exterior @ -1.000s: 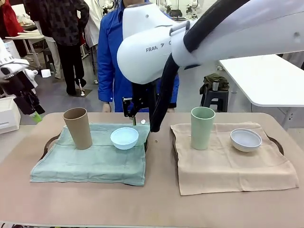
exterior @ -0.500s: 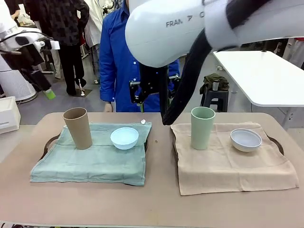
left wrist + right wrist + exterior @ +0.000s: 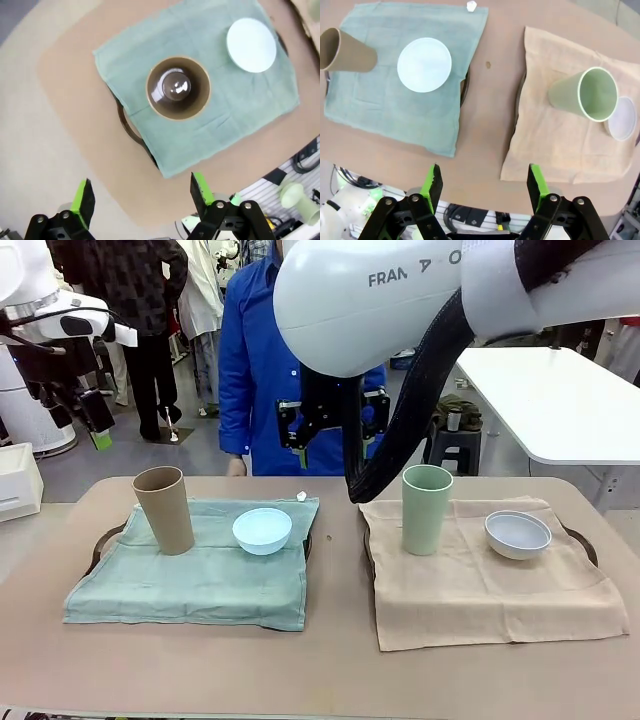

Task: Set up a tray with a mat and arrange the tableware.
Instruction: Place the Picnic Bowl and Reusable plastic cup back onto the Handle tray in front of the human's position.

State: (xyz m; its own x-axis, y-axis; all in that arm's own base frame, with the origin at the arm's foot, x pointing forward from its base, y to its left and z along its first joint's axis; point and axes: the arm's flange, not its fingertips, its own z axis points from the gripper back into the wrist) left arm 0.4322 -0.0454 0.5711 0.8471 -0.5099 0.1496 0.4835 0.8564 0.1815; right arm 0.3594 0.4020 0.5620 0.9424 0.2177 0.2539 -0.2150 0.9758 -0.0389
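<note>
Both grippers hung open and empty above the bench: the left gripper (image 3: pixel 140 192) and the right gripper (image 3: pixel 485 185). The tan tumbler (image 3: pixel 165 510) and blue bowl (image 3: pixel 262 530) stood on the green mat (image 3: pixel 190 580). The tumbler looked light, stiff and tippable; gripping across its rim seemed safest.

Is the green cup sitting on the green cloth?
No, the pale green tumbler stands on the beige mat, beside the white bowl.
</note>
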